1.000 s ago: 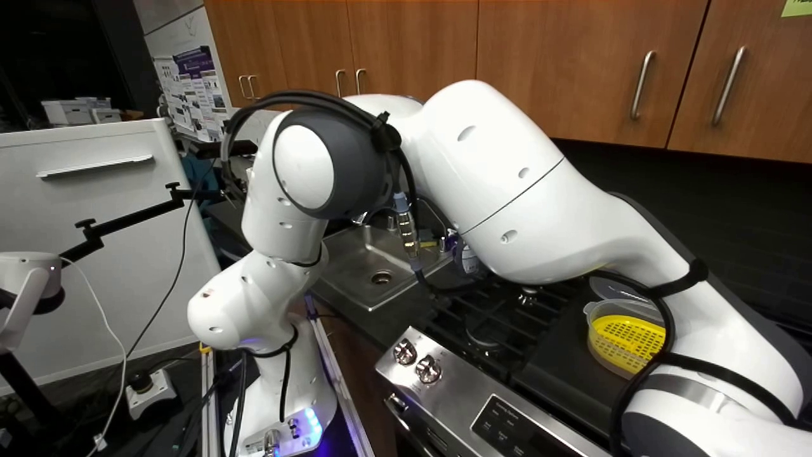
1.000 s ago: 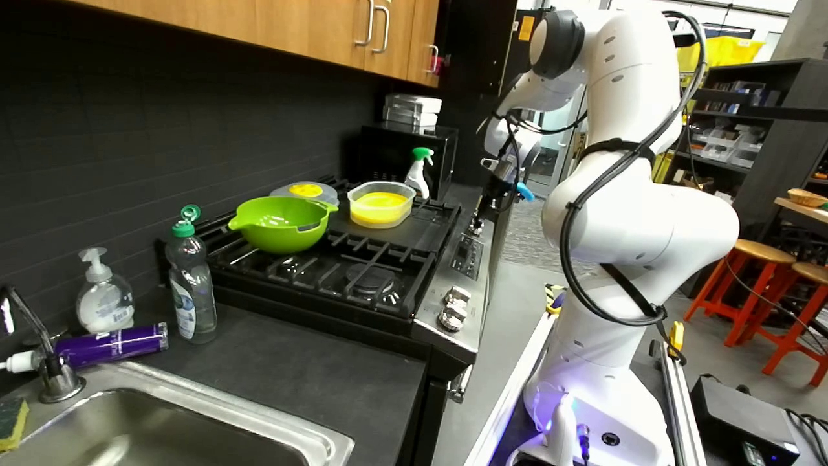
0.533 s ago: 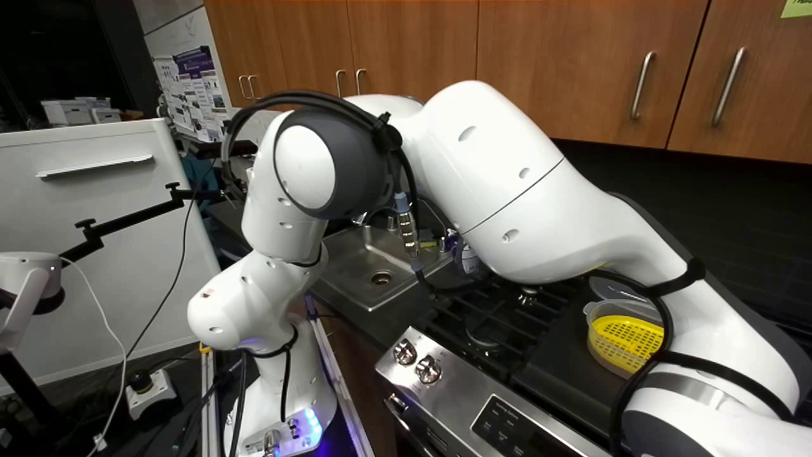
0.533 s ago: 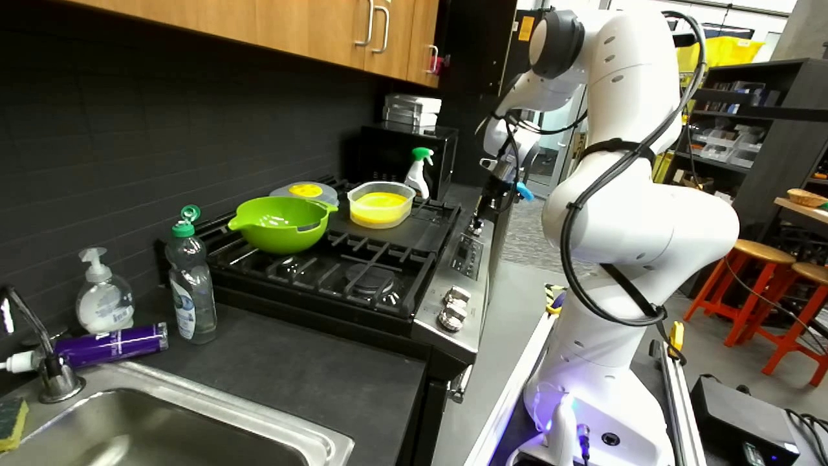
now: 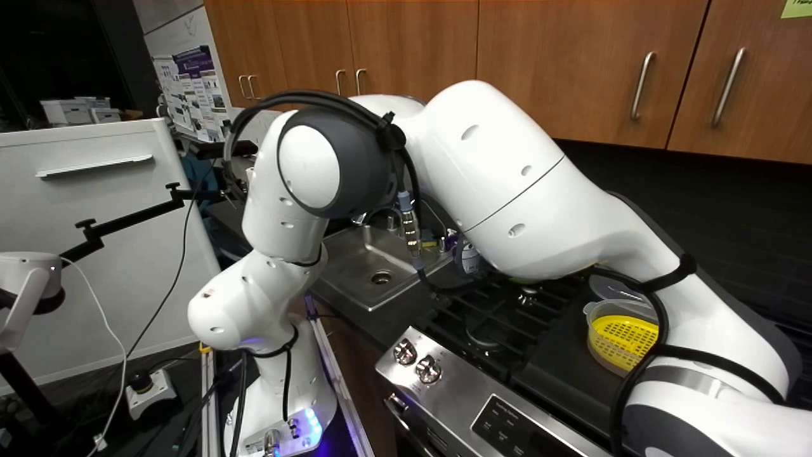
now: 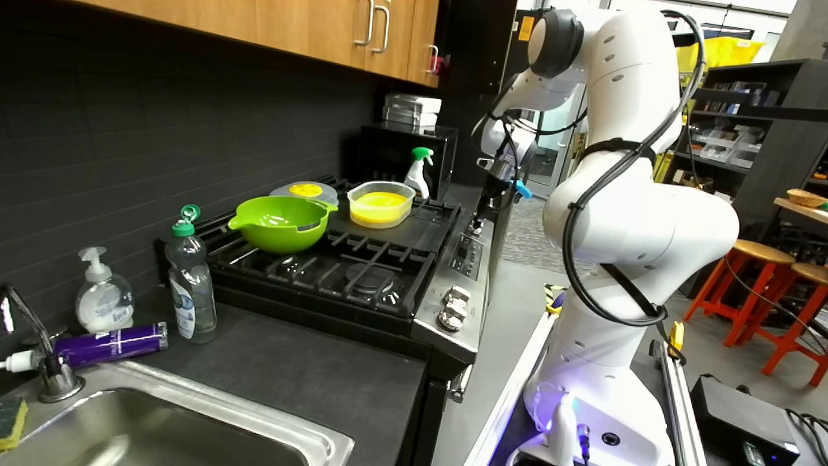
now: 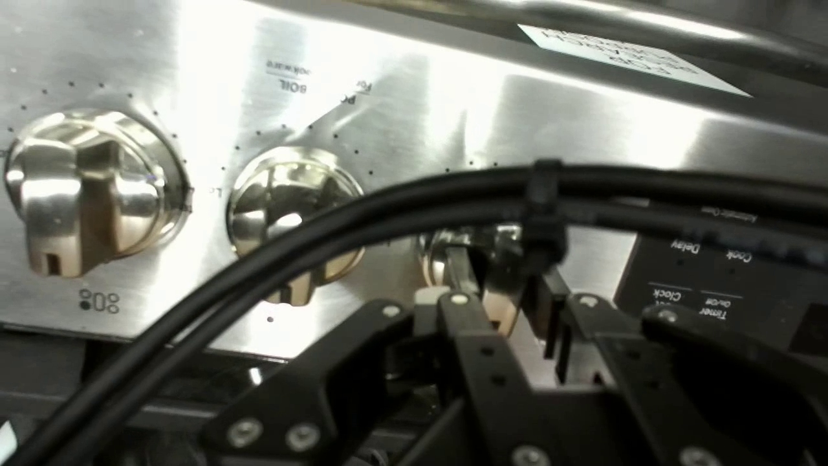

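- A knob [image 7: 506, 314] is pinched by the gripper [image 7: 503, 281], its raised grip being pressed from both sides.
- The knob is set on the front panel [image 7: 401, 129] of the stove [image 6: 394, 238], between the near edge of the control display [image 7: 705, 285] and a neighbouring knob [image 7: 291, 188].
- Only narrow strips of the front panel are left on either side, so sideways room is tight; an outer knob [image 7: 90, 188] is placed farther along the row.
- More open room is given toward the panel's outer long edge, past which a metal bar [image 7: 647, 19] is seen.
- Part of the knob and of the gripper is hidden in the wrist view by a looped cable [image 7: 647, 181].
- In an exterior view, a container [image 6: 381, 224] and a green bowl [image 6: 272, 236] are carried well back from the stove's front edge; the green bowl is placed nearer the back corner on the sink [image 6: 194, 399] side.
- Since a moment earlier, the forearm [image 5: 704, 317] has been shifted slightly toward the robot's base [image 5: 311, 381], while the gripper has been kept at the same knob.
- The container and the green bowl have been left unmoved.
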You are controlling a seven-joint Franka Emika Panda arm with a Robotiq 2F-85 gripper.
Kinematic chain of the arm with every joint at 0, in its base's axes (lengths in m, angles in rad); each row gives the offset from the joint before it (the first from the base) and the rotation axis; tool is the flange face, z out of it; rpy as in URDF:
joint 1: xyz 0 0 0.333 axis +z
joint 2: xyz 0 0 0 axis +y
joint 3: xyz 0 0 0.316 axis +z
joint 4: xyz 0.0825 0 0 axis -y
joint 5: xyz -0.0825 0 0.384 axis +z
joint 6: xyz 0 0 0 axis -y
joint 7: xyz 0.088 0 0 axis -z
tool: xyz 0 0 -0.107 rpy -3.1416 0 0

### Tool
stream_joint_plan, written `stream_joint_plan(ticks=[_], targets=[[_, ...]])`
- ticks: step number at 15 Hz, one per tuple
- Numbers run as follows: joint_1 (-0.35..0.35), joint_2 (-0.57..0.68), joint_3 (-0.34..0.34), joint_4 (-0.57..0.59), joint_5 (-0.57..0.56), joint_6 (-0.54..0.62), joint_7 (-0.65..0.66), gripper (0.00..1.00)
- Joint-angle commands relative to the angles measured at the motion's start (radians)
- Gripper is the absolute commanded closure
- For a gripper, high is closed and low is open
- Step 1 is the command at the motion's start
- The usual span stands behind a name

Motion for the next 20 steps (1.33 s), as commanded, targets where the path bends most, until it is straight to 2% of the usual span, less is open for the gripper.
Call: stream_joint_plan(ticks=[1, 9, 13, 16, 20], targets=[[0.02, 0.082, 0.025, 0.016, -0.011, 0.018, 0.048, 0.94], [0.006, 0.092, 0.051, 0.003, 0.009, 0.052, -0.021, 0.94], [0.002, 0.081, 0.041, -0.016, -0.061, 0.126, -0.21, 0.94], [-0.007, 0.08, 0.039, -0.015, -0.108, 0.141, -0.328, 0.94], [-0.043, 0.095, 0.045, 0.021, -0.116, 0.124, -0.546, 0.94]])
